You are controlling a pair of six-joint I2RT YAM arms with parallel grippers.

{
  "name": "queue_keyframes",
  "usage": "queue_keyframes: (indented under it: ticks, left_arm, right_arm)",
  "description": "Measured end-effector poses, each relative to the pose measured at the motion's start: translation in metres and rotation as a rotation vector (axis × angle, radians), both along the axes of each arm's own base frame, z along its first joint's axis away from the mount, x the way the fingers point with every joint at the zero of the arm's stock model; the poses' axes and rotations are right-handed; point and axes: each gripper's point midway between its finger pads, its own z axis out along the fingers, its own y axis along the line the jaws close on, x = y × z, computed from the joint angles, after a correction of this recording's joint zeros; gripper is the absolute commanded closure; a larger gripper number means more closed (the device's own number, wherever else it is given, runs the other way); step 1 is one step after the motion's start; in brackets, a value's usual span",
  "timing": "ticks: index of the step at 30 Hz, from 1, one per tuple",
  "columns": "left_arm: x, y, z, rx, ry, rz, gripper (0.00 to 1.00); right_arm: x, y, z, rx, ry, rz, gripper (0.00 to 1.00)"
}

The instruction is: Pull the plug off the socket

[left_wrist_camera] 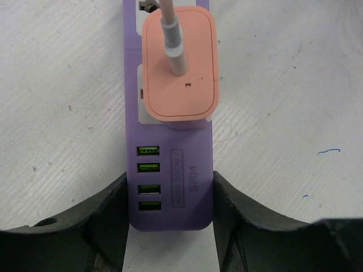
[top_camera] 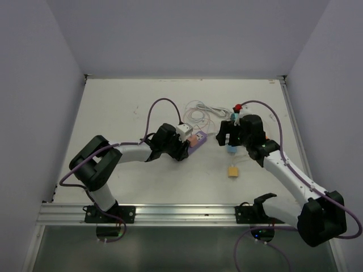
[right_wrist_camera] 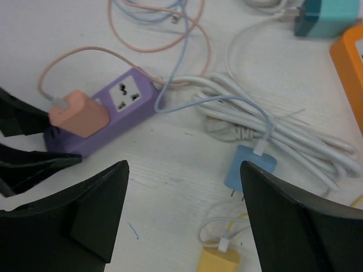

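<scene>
Two arms up: left arm and right arm, white links between chunky black joint housings. A purple cable loops off each (up close, matte black wedge-shaped fingers).

- The power strip is purple, with white socket faces and four green USB ports.
- The plug is salmon pink, and its cable is a paler pink.
- The tabletop is white, flecked with small blue pen marks.
- The cord bundle is white.
- The small charger is light blue, the second charger is yellow, the adapter is teal, and the block is orange.
- The left tool and the right tool are black.
</scene>
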Motion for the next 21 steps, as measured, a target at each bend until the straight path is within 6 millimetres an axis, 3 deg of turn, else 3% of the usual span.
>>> queue_keyframes:
  ticks: [4,12,21]
  left_arm:
    - [0.000,0.000,0.000,0.000,-0.001,0.001,1.00]
    - [0.000,0.001,0.000,0.000,-0.002,0.001,1.00]
    - [0.000,0.001,0.000,0.000,-0.002,0.001,1.00]
  right_arm:
    - [-0.007,0.028,0.012,0.070,-0.094,0.116,0.15]
    - [-0.017,0.086,0.005,0.125,-0.155,0.350,0.15]
    - [-0.001,0.109,-0.019,0.128,-0.162,0.404,0.15]
